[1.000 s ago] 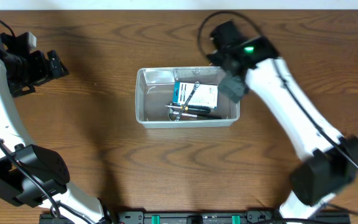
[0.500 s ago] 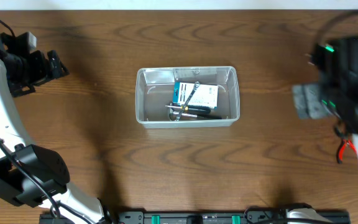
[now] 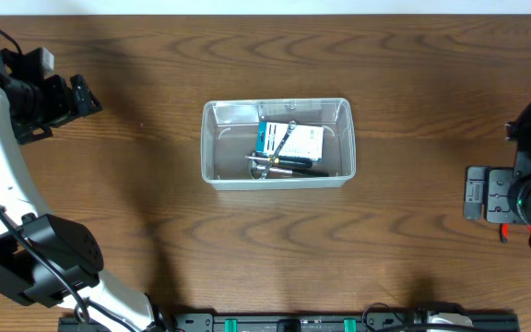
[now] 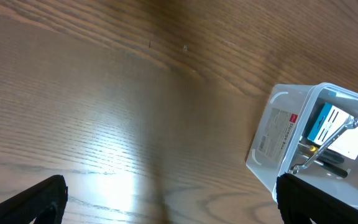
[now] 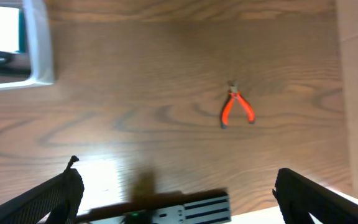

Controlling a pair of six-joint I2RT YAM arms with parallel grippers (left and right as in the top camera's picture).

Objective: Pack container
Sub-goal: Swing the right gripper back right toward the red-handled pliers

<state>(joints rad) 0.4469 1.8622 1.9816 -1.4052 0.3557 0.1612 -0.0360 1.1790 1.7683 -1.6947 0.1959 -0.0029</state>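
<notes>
The clear plastic container (image 3: 218,148) sits mid-table, holding a blue-and-white box (image 3: 291,139), a silver wrench (image 3: 286,136) and dark hand tools (image 3: 289,166). In the left wrist view the container (image 4: 277,134) lies at the right, past my open left gripper (image 4: 173,208); overhead, the left gripper (image 3: 88,95) hovers far to the upper left. My right gripper (image 3: 477,194) hangs open at the table's right side, well away from the container. It holds nothing; its dark fingers (image 5: 58,199) frame bare wood. Orange-handled pliers (image 5: 236,109) lie on the table under it.
Only a sliver of the pliers (image 3: 504,228) peeks out beside the right arm in the overhead view. A black rail (image 3: 284,323) runs along the table's front edge. The container's corner (image 5: 37,50) shows at the top left of the right wrist view.
The right arm swung from over the container's right end out to the table's right side, its gripper open throughout. The left arm stayed still.
</notes>
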